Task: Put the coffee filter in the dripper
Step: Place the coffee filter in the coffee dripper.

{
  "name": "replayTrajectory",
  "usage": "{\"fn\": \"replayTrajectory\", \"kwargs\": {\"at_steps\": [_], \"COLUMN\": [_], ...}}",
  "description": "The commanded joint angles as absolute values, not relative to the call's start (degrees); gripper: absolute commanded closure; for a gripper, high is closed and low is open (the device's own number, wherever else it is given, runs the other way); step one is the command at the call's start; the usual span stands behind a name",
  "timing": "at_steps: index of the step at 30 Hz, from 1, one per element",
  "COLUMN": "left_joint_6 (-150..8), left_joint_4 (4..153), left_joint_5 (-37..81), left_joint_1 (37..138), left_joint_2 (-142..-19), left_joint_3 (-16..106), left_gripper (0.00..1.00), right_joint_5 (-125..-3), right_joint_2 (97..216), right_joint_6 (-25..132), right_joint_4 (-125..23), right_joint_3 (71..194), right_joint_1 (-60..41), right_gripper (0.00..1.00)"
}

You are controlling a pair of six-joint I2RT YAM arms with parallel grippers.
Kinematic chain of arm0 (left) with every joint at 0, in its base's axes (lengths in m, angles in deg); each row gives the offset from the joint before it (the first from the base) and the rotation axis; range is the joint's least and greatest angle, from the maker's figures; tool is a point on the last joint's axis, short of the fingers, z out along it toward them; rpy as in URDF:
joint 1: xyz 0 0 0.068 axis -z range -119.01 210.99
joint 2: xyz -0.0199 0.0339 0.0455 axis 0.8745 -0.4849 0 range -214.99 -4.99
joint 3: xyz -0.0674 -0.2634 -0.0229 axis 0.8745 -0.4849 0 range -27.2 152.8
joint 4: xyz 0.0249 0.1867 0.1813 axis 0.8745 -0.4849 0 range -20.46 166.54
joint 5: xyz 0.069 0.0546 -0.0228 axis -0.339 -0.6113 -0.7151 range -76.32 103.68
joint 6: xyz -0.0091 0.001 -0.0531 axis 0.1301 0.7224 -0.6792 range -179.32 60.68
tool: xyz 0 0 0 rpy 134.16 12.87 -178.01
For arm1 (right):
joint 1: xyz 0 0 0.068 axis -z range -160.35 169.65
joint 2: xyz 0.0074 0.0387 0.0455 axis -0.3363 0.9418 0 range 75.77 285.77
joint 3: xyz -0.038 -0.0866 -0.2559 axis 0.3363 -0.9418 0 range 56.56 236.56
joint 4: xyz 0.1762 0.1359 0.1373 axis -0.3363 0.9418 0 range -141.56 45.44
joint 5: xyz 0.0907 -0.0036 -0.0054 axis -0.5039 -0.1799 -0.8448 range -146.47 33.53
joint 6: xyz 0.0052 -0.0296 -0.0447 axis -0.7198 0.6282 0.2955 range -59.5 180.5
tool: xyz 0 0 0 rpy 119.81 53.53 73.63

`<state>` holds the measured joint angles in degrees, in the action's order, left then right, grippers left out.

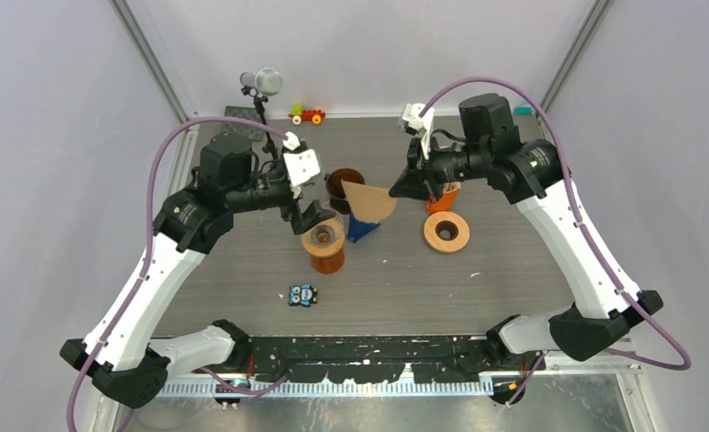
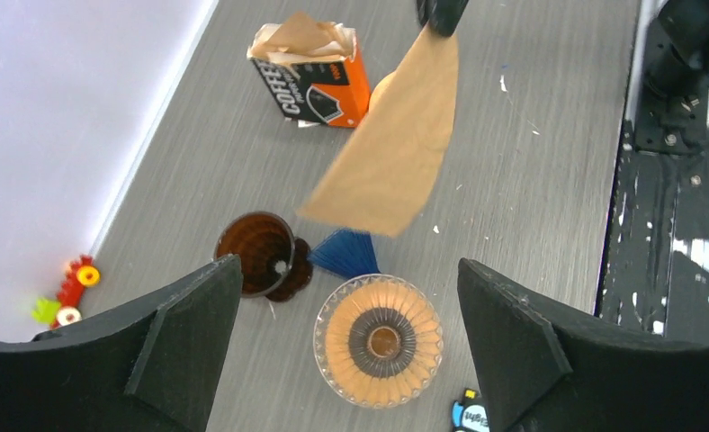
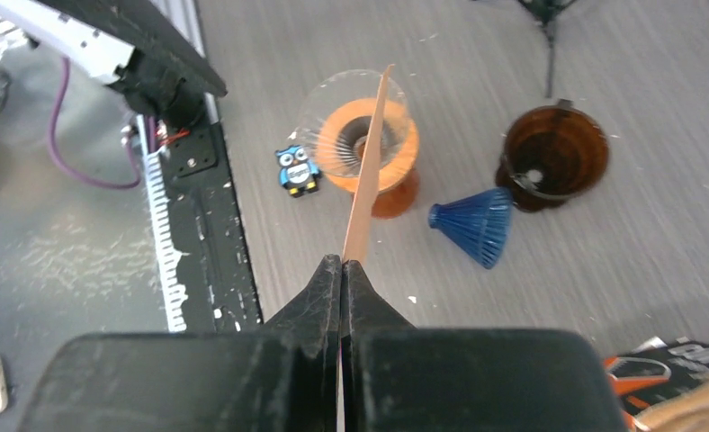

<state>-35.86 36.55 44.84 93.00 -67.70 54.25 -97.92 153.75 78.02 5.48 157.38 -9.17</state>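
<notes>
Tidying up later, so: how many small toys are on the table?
2: a blue owl figurine near the front edge, and a red, yellow and green wheeled toy at the far edge by the back wall. Others may be hidden.

The filter (image 2: 391,153) in the black right gripper (image 3: 342,265) is plain light brown, and the table (image 2: 531,180) below it is grey with thin streaks like wood. Right under the black left gripper (image 2: 348,263) is a clear dripper (image 2: 379,340) with fine lines all round, orange underneath and dark in the middle, and just past it are a dark brown dripper (image 2: 259,254) and a blue dripper (image 3: 473,225) with ribs. Further out from that gripper the box (image 2: 319,81) is orange with a black patch and white letters, and close by it the owl (image 3: 297,168) is blue and black.
</notes>
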Motion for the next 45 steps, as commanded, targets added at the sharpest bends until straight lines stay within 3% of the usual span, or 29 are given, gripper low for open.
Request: {"fn": "replayTrajectory", "kwargs": {"at_steps": [1,12,25,31,33,34,38,40,45], "left_joint_6": [-26.4,-19.3,-21.5,-23.8,-24.9,-26.0,-31.6,-35.4,-46.9], "left_joint_4": [29.5,27.0,26.7,29.0,30.3,31.2,37.0,40.8,49.3], "left_joint_5": [53.7,57.9,59.4,60.4,60.6,60.6,60.2,61.0,64.5], "left_joint_1": [93.3,97.9,100.1,100.2,100.2,100.2,99.7,98.4,96.0], "left_joint_2": [-67.7,-73.8,-78.5,-77.7,-76.9,-76.2,-72.9,-71.0,-67.5], "left_joint_3": [59.1,62.4,63.5,61.0,59.5,58.6,55.0,53.1,48.2], "left_gripper": [0.10,0.19,0.68,0.99,1.00,1.00,1.00,1.00,1.00], "right_joint_5": [-103.4,-106.1,-103.6,-102.6,-101.1,-100.3,-97.9,-96.9,-100.8], "right_joint_2": [152.3,153.3,152.6,152.5,152.4,152.2,149.1,146.5,140.0], "right_joint_6": [81.8,84.8,84.4,80.9,79.2,78.8,77.0,75.9,70.7], "right_joint_4": [4.6,7.2,6.6,3.9,2.6,2.1,-1.3,-4.0,-12.9], "right_joint_3": [156.0,157.0,156.2,156.1,155.9,155.7,152.5,149.5,139.6], "right_joint_1": [-12.1,-15.5,-15.9,-15.9,-15.9,-15.9,-15.9,-15.4,-10.0], "right_gripper": [1.00,1.00,1.00,1.00,1.00,0.98,0.76,0.58,0.52]}}
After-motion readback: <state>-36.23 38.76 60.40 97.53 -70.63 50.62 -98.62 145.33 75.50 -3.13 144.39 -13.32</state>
